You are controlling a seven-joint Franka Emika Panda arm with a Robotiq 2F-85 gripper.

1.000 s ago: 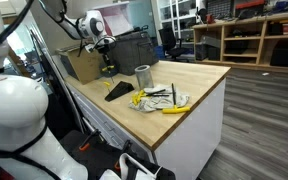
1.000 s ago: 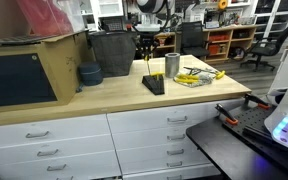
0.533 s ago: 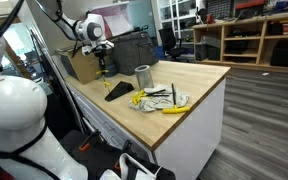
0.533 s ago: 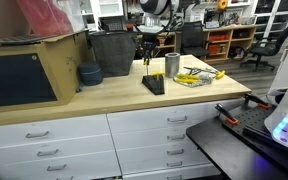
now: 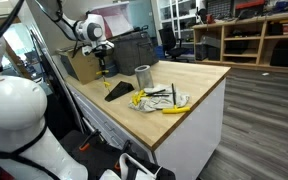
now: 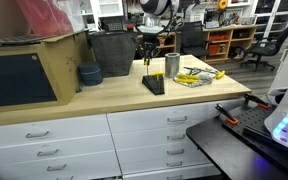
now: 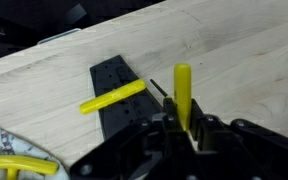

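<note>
- The gripper (image 7: pixel 183 126) is pressed together on a yellow tool (image 7: pixel 182 88), whose handle sits pinched between the two fingers (image 7: pixel 165 124) and points straight out from them.
- In both exterior views the gripper (image 6: pixel 148 48) (image 5: pixel 104 60) hangs over the wooden countertop (image 6: pixel 104 100), with the yellow tool (image 6: pixel 148 62) pointing down beneath it.
- A black block (image 7: pixel 117 82) lies on the countertop just beside the held tool, to its left in the wrist view. In an exterior view the block (image 6: pixel 153 84) sits almost directly under the tool.
- A second yellow tool (image 7: pixel 113 97) lies slanted across the block, apart from the gripper.
- A metal cup (image 6: pixel 172 65) stands near the block, and a pile of tools (image 6: pixel 196 76) lies past it.
- A black bin (image 6: pixel 112 52) stands behind the gripper.
- Any lettering on the tools or bin is too small to read.
</note>
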